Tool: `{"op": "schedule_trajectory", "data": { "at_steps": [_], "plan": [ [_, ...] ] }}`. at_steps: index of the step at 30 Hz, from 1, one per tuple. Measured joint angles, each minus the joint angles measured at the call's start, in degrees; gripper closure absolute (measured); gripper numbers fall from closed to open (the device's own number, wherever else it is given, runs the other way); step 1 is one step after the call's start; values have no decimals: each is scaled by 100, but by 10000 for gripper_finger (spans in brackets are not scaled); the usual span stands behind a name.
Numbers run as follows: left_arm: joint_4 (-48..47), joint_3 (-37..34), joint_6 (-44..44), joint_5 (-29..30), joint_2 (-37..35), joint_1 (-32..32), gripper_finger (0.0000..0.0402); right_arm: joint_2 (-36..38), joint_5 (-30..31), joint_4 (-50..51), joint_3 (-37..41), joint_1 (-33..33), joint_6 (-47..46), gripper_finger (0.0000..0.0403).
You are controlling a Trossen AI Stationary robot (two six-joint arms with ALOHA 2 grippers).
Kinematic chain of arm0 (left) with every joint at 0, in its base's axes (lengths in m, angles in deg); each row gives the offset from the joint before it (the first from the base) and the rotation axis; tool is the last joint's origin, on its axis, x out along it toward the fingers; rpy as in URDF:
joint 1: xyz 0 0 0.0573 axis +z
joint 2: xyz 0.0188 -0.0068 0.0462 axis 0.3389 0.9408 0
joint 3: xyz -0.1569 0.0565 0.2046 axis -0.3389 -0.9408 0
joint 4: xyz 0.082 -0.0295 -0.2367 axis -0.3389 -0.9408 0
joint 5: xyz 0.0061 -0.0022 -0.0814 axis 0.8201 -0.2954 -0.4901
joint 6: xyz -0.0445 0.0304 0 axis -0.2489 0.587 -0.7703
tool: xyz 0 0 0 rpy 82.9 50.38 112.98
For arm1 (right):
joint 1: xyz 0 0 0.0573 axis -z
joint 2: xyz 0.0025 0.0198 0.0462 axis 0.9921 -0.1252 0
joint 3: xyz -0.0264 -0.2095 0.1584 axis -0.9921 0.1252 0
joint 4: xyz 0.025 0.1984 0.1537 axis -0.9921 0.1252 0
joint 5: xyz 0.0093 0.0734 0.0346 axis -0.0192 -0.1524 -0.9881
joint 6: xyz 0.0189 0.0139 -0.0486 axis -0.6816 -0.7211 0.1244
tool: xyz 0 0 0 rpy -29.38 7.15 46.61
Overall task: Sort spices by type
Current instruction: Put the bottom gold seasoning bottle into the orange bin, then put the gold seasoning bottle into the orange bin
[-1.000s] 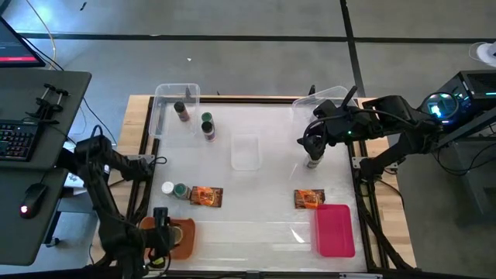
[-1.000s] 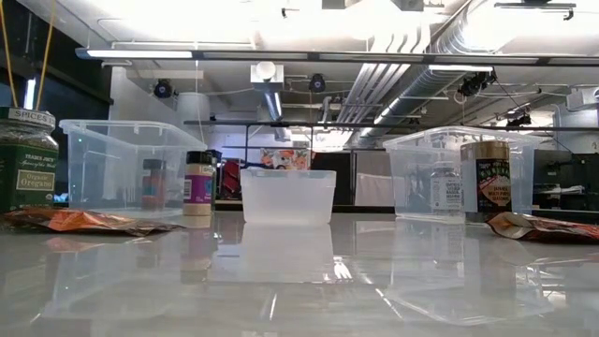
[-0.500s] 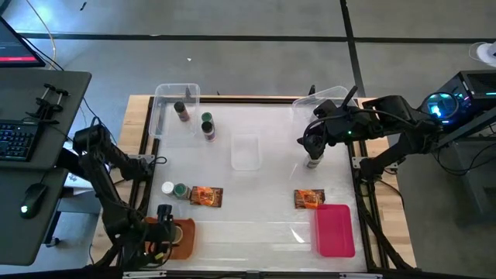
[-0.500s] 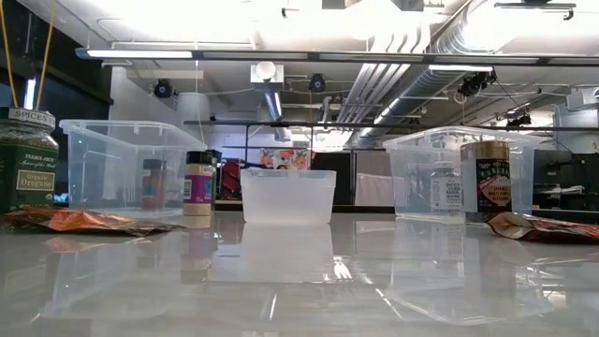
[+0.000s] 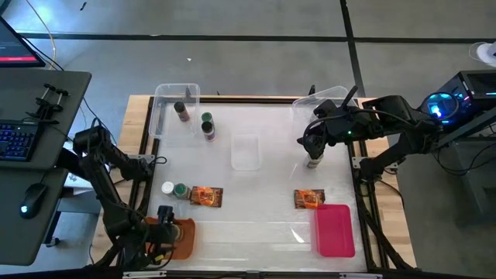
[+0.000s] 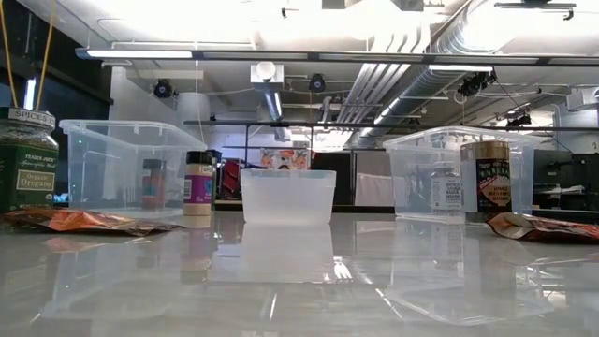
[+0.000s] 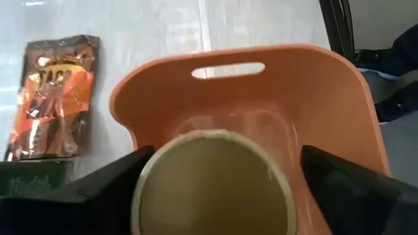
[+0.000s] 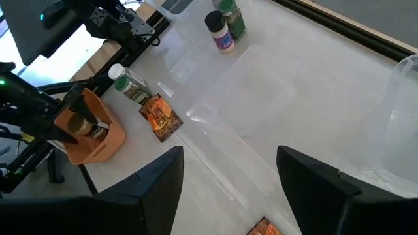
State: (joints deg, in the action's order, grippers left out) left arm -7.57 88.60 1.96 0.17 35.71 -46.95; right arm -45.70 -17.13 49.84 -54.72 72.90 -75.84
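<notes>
Released since earlier, left gripper (image 7: 215, 189) straddles a tan-lidded jar (image 7: 212, 183) inside the orange tray (image 7: 313, 85).

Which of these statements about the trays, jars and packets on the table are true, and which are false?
1. The left gripper stands over the orange tray with a tan-lidded jar between its fingers. True.
2. The pink tray holds a jar. False: nothing shows in it.
3. Two foil packets lie on the table, one nearer the left arm, one nearer the right. True.
4. The right gripper hangs over the pink tray. False: it is by a jar near the right clear tub.
5. The small clear tub at mid-table holds a packet. False: it looks empty.
</notes>
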Motion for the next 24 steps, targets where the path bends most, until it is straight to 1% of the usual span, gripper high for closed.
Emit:
{"op": "schedule_trajectory", "data": {
  "at_steps": [2, 6, 10, 13, 15, 18, 20, 22, 24],
  "plan": [
    [-2, 0, -3, -140, 0, 1, 12, 0, 0, -1, 0, 0, 0, 163],
    [-15, 0, -182, -371, -28, 14, 10, 0, 0, 0, 0, 0, 0, 163],
    [-563, 270, -292, -349, -239, 129, 9, 0, 0, -1, 0, 0, 0, 163],
    [-1172, 500, -299, -156, -458, 255, 9, 0, 0, 0, 0, 0, 0, 163],
    [-1329, 608, -299, 6, -633, 342, 8, 0, 0, -2, 0, 0, 0, 163],
    [-1323, 678, -297, 295, -936, 495, 8, 0, -3, 0, 0, 0, 2, 163],
    [-1219, 711, -228, 615, -1154, 635, 8, 0, -60, 8, 0, 2, 15, 163],
    [-1036, 721, -12, 934, -1383, 806, 8, 0, -162, 72, 0, 20, 50, 163],
    [-907, 721, 212, 1127, -1567, 982, 7, 0, -271, 176, 0, 53, 11, 163]
  ]
}}
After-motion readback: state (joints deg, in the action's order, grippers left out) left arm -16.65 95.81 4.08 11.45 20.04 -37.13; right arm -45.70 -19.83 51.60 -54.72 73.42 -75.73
